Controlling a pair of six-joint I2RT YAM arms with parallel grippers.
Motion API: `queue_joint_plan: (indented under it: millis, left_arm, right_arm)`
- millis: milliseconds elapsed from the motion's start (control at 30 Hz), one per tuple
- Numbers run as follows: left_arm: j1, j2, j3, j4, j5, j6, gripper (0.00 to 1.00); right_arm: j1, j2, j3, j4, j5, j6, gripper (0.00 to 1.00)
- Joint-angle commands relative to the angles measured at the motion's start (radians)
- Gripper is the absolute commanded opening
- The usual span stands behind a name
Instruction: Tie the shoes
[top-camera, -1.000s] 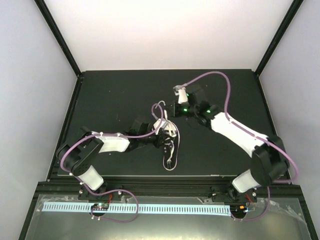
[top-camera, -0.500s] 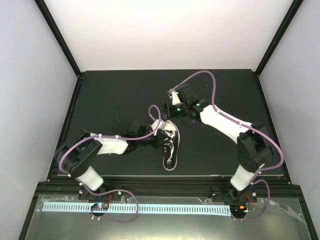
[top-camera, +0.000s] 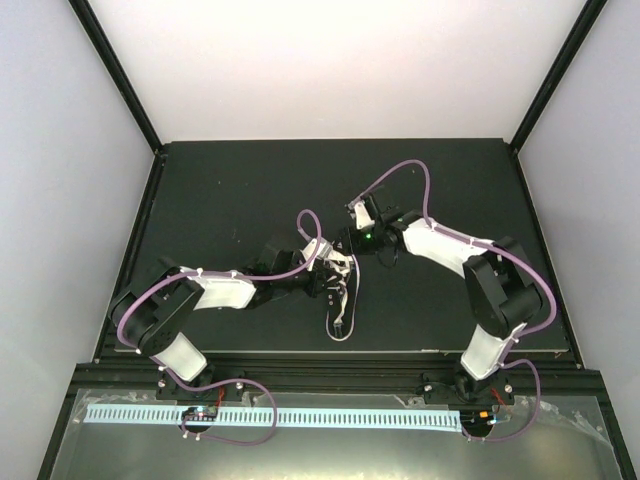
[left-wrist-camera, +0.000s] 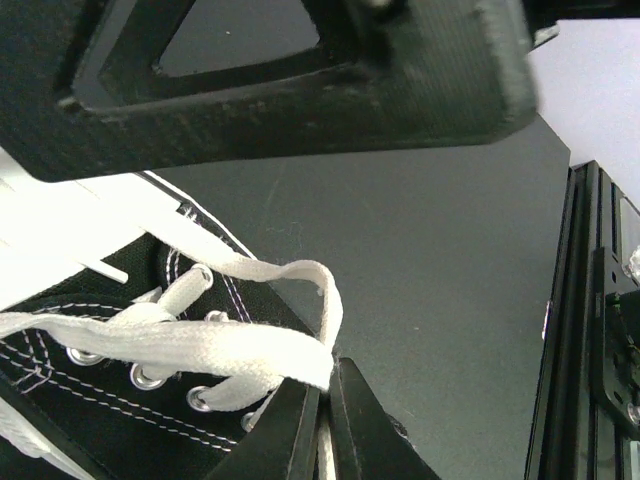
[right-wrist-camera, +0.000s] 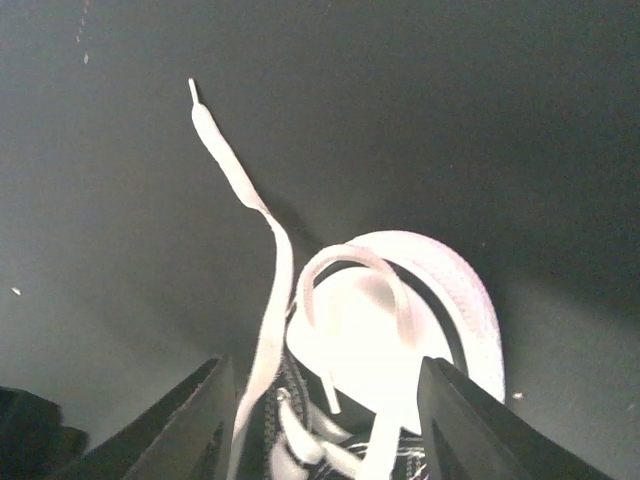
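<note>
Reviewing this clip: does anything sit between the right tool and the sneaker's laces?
Nothing visible does. The right tool, jaws open, hangs close over the black canvas sneaker, whose white lace loop shows between them. The left tool pinches another white lace strand off to the side, not in the path.

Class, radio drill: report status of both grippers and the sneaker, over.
Left gripper shut on lace. Right gripper open above sneaker. Other lace end lying loose. No obstruction seen.

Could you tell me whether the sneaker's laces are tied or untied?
Untied. One lace end lies out on the table, and the left gripper pinches another loose strand; no bow shows.
</note>
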Motion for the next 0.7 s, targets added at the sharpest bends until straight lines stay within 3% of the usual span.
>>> queue_joint_plan:
  millis: [0,100,300,333,500,667]
  left_arm:
    - [0.005,-0.021,0.002,0.027,0.0,0.006,0.02]
    - [0.005,-0.021,0.004,0.026,0.002,0.006,0.02]
    - [0.004,-0.012,0.007,0.024,0.003,0.006,0.02]
    - [0.005,-0.013,0.007,0.025,0.003,0.004,0.01]
    - [0.005,-0.016,0.016,0.011,-0.009,0.001,0.01]
    - [0.005,-0.011,0.011,0.009,-0.022,-0.017,0.02]
  right_arm:
    - [0.002,0.038,0.033,0.034,0.007,-0.053,0.47]
    - [0.002,0.074,0.048,0.026,0.01,-0.081,0.44]
    - [0.002,0.121,0.058,0.058,-0.029,-0.119,0.47]
    - [0.002,0.125,0.059,0.064,-0.026,-0.12,0.43]
    - [-0.002,0.093,0.035,0.108,0.03,-0.101,0.06]
    - [-0.033,-0.053,-0.044,0.15,0.074,-0.094,0.02]
